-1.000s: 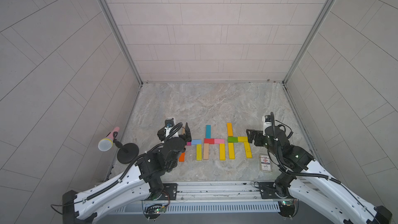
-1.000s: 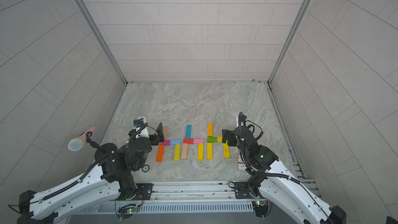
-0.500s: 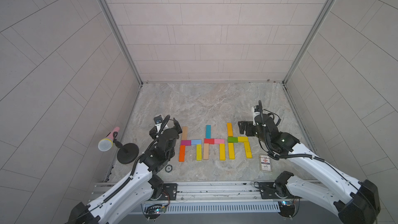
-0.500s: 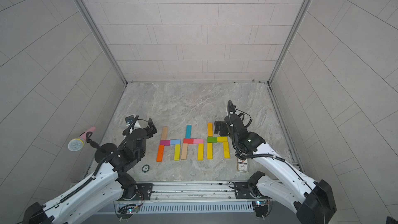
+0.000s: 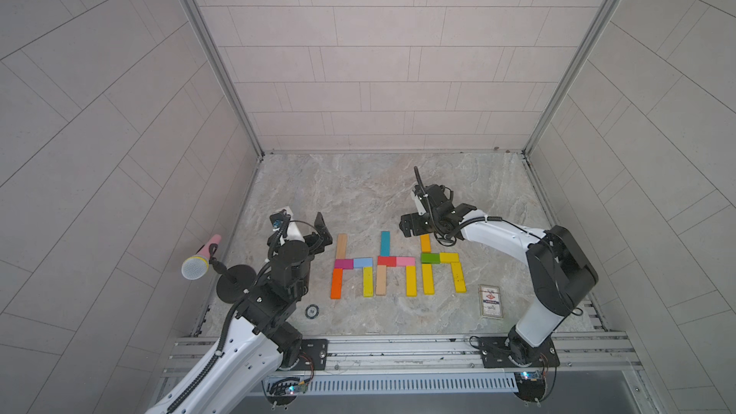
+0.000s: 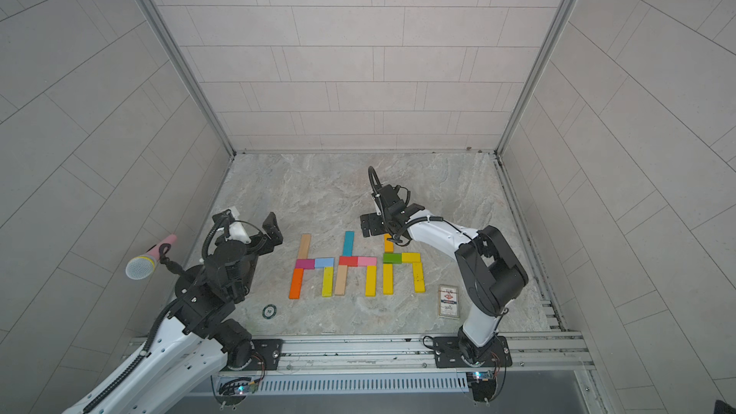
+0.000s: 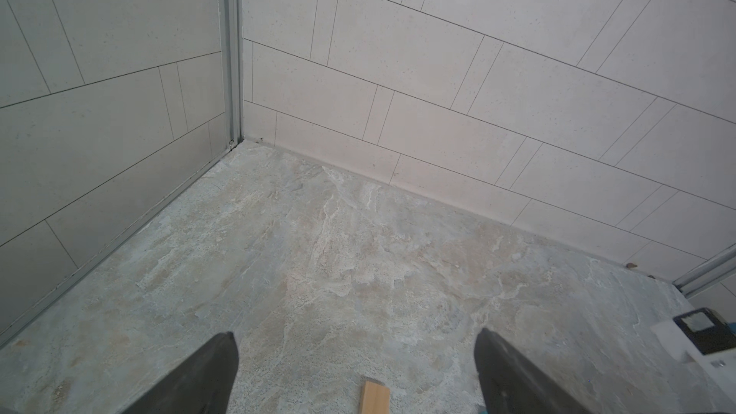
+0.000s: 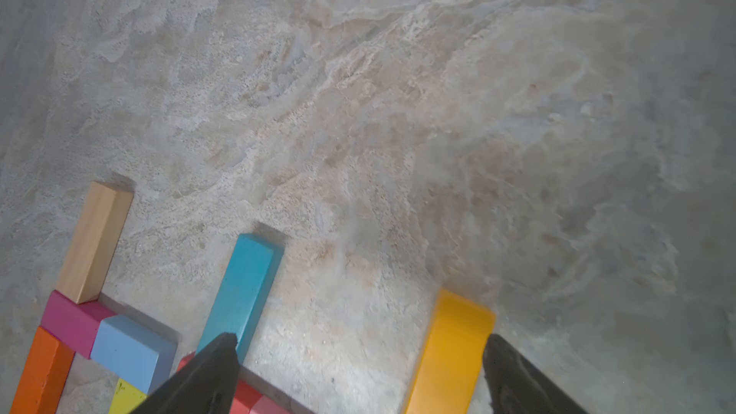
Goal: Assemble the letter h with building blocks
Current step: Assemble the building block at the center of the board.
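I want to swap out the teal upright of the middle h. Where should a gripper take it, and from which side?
Take the teal block midway along its length, from straight above, jaws across its narrow width. It lies flat with both long sides free; its near end butts the red block.

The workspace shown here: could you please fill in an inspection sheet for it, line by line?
Surface: marbled tabletop, flat, no spills seen.
Job's things: building blocks lie flat in three side-by-side h shapes; none loose elsewhere.
Clutter: card box near the right arm; small round disc and microphone on a stand near the left arm.
Grippers: left gripper open, holding nothing, beside the leftmost h; right gripper open over the amber block, not clamped on it.
Cables: black cables run along both arms and loop at the wrists.
Surroundings: tiled walls on three sides; metal rail at the front.
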`<state>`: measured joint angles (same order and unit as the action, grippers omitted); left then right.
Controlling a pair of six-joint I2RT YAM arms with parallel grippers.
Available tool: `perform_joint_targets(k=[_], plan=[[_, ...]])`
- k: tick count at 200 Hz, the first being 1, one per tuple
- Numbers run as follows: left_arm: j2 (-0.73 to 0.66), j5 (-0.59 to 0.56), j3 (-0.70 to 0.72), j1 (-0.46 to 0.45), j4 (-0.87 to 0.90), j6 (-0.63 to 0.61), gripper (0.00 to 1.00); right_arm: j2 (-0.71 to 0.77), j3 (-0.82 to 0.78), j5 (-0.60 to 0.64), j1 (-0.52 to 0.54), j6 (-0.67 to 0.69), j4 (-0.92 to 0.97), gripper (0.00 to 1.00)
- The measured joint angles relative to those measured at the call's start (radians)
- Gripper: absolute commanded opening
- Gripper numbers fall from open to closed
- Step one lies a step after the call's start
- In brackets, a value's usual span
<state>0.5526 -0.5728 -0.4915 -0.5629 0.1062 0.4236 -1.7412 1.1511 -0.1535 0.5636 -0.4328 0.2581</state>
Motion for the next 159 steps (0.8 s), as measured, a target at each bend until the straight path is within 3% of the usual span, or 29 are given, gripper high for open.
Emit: perform_joint_targets(k=[69,159], plan=[[0.008,0.042,0.002,0.0,0.011,-0.025,1.0,-0.156,0.115,-0.011,-0.032,0.015,0.008,0.96],[0.009,0.054,0.002,0.0,0.012,-0.025,1.0,-0.182,0.118,-0.027,-0.05,0.014,0.023,0.95]])
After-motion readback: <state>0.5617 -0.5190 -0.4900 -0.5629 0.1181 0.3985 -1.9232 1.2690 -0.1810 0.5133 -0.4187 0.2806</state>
